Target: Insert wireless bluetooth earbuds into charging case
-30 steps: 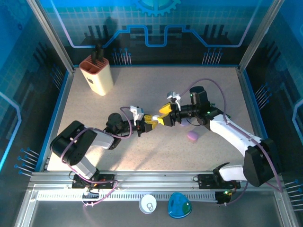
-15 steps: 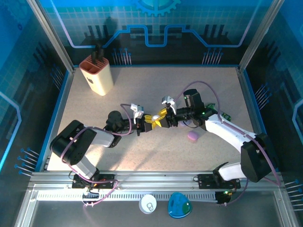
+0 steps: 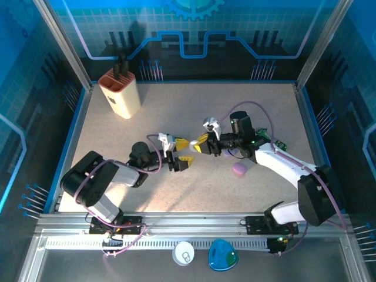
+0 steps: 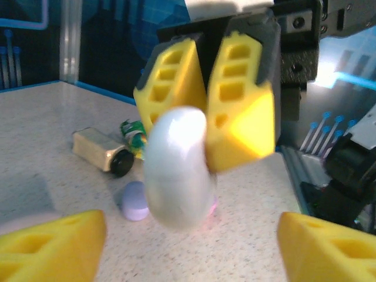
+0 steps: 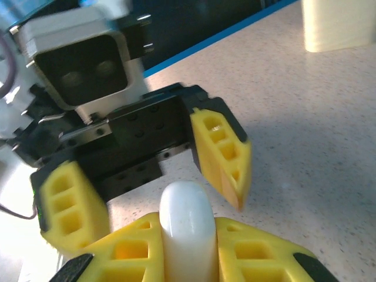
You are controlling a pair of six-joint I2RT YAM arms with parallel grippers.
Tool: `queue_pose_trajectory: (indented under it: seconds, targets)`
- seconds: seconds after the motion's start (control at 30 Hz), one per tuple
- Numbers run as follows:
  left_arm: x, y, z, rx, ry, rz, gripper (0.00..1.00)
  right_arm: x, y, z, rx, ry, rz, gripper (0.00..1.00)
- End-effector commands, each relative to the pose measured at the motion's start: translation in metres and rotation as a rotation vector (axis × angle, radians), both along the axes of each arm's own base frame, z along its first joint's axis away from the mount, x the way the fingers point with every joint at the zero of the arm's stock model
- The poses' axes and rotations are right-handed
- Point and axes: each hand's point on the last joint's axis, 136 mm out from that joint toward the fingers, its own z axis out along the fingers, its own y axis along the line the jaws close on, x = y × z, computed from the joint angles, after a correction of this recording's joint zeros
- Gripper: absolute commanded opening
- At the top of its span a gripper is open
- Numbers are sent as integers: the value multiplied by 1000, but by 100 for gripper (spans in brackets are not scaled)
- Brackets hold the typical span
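— What do the right arm's fingers (image 4: 241, 100) hold?
— They are clenched on a white charging case (image 4: 176, 176), above the worktop (image 4: 53, 129).
— And the left arm's fingers (image 4: 50, 244)?
— Spread wide either side of it, touching nothing.

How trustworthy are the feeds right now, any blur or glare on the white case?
Left wrist: the white case is blurred and blown out by glare. Right wrist: the case is sharper with a mild highlight; the left gripper behind it is slightly soft. Top external: even light, soft arm shadows on the table.
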Motion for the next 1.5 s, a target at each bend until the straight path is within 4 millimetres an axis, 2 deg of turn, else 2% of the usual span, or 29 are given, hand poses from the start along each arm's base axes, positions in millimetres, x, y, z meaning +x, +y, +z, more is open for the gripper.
queue_pose_trajectory:
  seconds: [0.0,0.07,0.2,0.37,0.43,0.57,0.7,0.77,0.87,1.0,1.1,1.2,1.33,1.4,1.47]
  targets:
    - [7,17,4,36,-139,130,93,32,-8,-11,1,75,-171,15]
    - [6,26,-1,58,-150,158,97,42,-7,-22,-10,137,-240,15]
    - [0,37,-13,130,-162,169,98,54,-6,-57,-70,257,-356,15]
    - [-5,46,-33,309,-132,164,99,55,-3,-107,-152,428,-433,14]
    - [-7,46,-26,300,-138,152,99,52,1,-121,-156,474,-440,15]
    - [-8,42,-26,312,-102,121,99,48,4,-147,-175,543,-468,18]
    - [-8,42,-25,316,-92,114,99,47,1,-160,-185,570,-494,26]
    - [-8,42,-24,316,-81,117,99,46,-4,-159,-184,553,-504,34]
    - [-5,45,-20,313,-62,147,99,54,-9,-139,-143,479,-514,49]
    - [2,57,-6,295,-49,228,99,61,-27,-113,-162,353,-558,60]
    - [12,76,1,321,-18,337,99,67,-48,-87,-173,224,-598,64]
    - [24,104,0,384,18,498,99,75,-79,-61,-193,91,-673,70]
    - [38,154,-6,411,53,740,99,81,-136,-30,-240,-73,-828,83]
    - [42,176,-10,391,72,823,99,83,-169,-21,-282,-145,-927,87]
    - [46,193,-16,366,97,869,99,84,-203,-23,-366,-199,-1026,92]
